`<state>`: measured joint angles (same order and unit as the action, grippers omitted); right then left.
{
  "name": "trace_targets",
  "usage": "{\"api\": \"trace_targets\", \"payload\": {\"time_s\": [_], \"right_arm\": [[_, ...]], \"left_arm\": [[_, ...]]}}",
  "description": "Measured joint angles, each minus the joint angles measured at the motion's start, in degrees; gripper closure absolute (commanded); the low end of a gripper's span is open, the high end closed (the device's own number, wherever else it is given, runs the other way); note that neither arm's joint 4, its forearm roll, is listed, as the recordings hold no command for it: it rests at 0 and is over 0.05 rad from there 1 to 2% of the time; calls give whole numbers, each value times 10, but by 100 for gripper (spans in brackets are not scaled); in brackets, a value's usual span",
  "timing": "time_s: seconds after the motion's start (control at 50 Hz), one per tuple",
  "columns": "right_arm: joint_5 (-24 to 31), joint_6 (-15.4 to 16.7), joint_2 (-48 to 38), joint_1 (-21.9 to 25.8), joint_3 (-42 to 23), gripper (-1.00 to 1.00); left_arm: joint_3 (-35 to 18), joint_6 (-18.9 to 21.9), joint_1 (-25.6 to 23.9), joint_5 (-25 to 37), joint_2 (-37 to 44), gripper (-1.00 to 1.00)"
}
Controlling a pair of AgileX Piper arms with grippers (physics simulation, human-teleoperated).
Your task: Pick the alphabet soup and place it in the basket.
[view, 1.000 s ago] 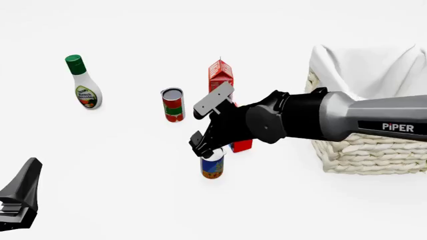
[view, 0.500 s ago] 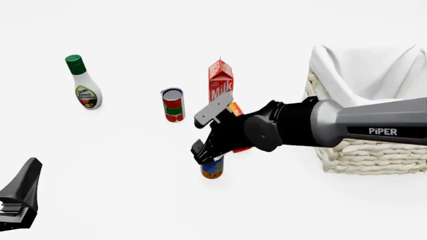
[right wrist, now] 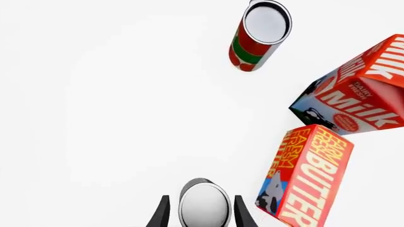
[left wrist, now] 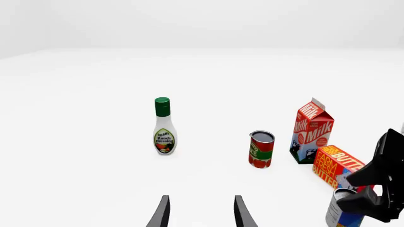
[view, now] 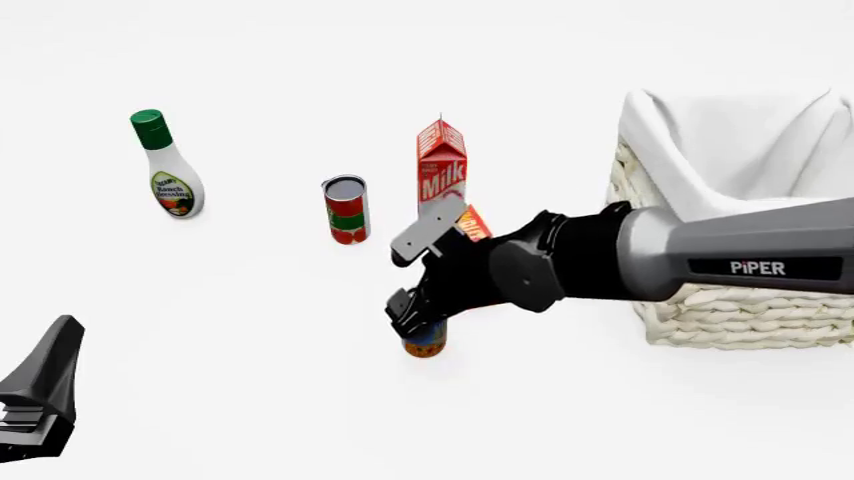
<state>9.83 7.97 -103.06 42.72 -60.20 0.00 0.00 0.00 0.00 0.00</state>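
The alphabet soup (view: pixel 426 344) stands upright in the middle of the table; only its orange-brown lower label shows under my right gripper (view: pixel 416 312). In the right wrist view its silvery top (right wrist: pixel 203 206) sits between the two fingers (right wrist: pixel 162 213), which straddle it with the jaws open. The can also shows in the left wrist view (left wrist: pixel 343 213), partly behind the right gripper (left wrist: pixel 377 185). The basket (view: pixel 707 295) stands at the right, its white cloth over the rim. My left gripper (view: pixel 40 400) is open and empty at the near left, its fingers (left wrist: pixel 162 215) apart.
A butter box (view: pixel 470 222) lies just behind the soup, close to the right gripper. A milk carton (view: pixel 441 165) and a red-and-green can (view: pixel 344 210) stand farther back. A ranch dressing bottle (view: pixel 167 175) stands at the far left.
My right gripper has lowered onto the soup can, so its fingers now cover the can's top and upper label. The left arm has not moved.
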Motion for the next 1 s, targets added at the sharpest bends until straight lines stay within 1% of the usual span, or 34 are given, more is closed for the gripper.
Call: {"api": "trace_targets", "payload": {"time_s": [0.48,1.0], "right_arm": [[-27,10,-24,-11,11,-100],[-45,7,-41,-7,21,-100]], "left_arm": [[0,0,0,0,0,-100],[0,0,0,0,0,-100]]}}
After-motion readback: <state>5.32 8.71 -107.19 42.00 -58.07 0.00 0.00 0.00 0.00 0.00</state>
